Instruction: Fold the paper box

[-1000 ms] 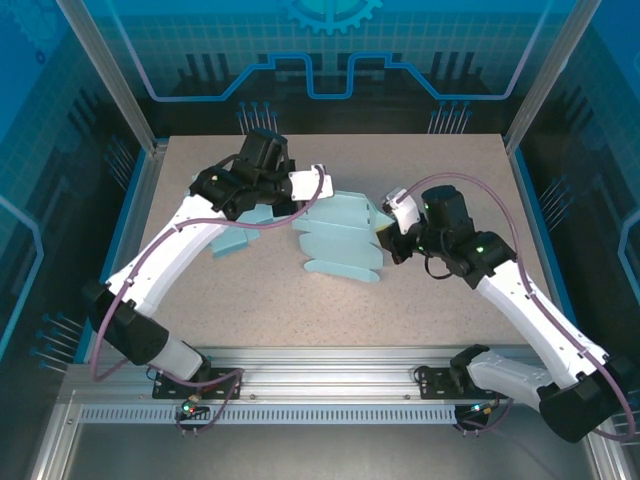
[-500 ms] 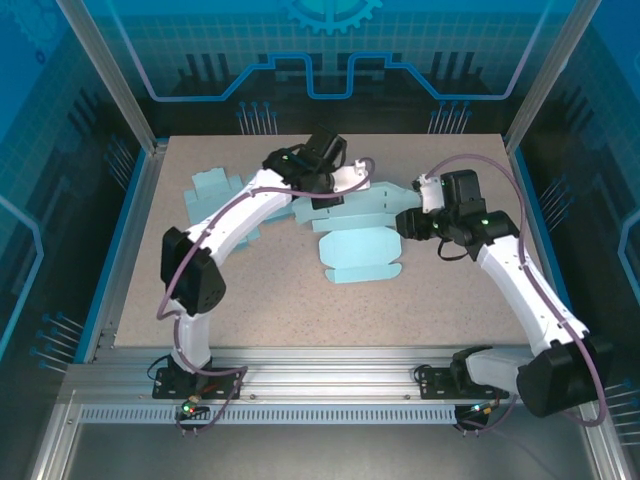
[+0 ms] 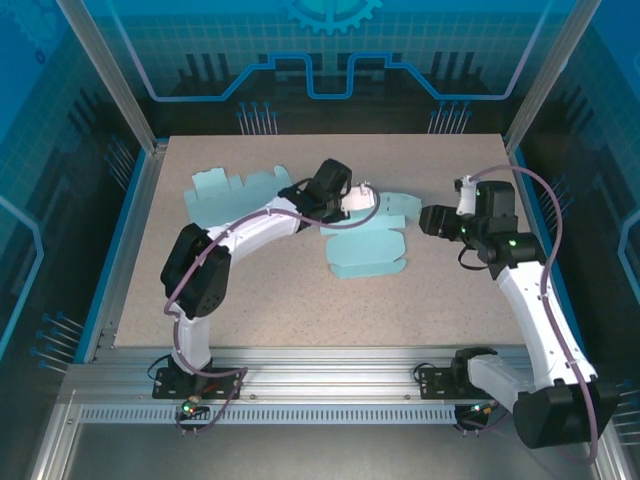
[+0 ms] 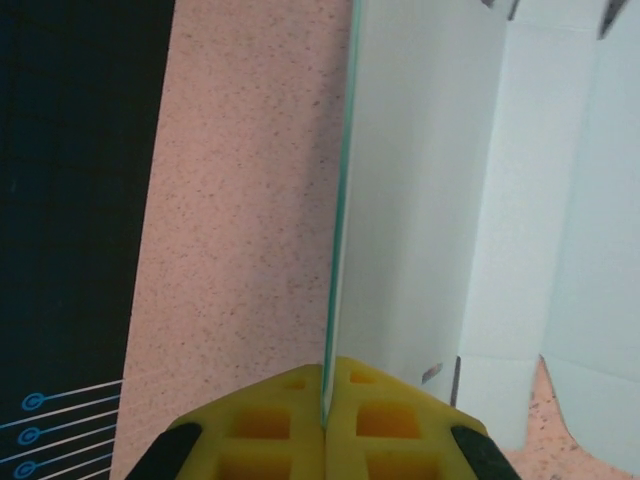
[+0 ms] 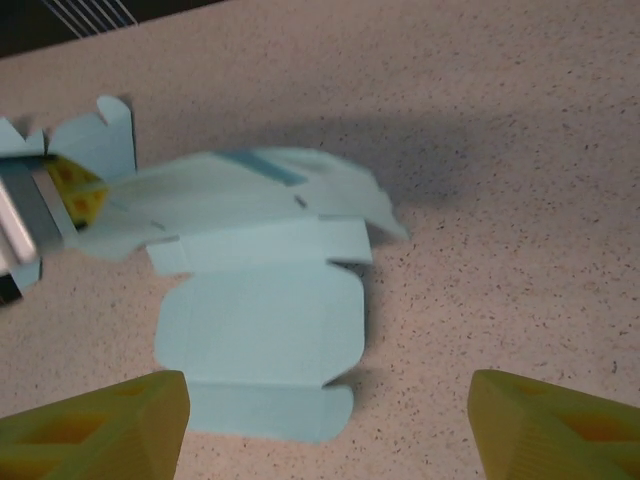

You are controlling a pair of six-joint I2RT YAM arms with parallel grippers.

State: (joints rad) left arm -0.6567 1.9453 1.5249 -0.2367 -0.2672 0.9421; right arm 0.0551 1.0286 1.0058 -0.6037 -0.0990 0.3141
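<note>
Plainly sitting early in the job: finding no walls standing and no tabs tucked on the paper box (image 3: 365, 250), with most of it lying flat as a cut blank near the middle of the table (image 3: 250, 290). Judging nearly every crease, side and closing flap as work yet to be done.

Pinching one far panel with the left gripper (image 4: 325, 410), yellow pads (image 4: 385, 425) pressed together on the sheet's edge. Showing that panel edge-on in the left wrist view, apparently lifted off the surface, while leaving the neighbouring panels and flaps spreading out toward 3 o'clock. Meeting the blank, from above, at about 12 o'clock of its flat body, right on the far edge.

Holding the right gripper (image 5: 325, 395) spread wide and gripping nothing. Hovering it just off the blank at roughly 2 to 3 o'clock in the overhead view, apart from the paper and not touching it. Looking from the right wrist straight onto the blank, lying out ahead at 12 o'clock between the two parted fingers (image 5: 110, 425).

Leaving a second blank (image 3: 235, 190) lying flat and untouched at about 10 o'clock of the first
</note>
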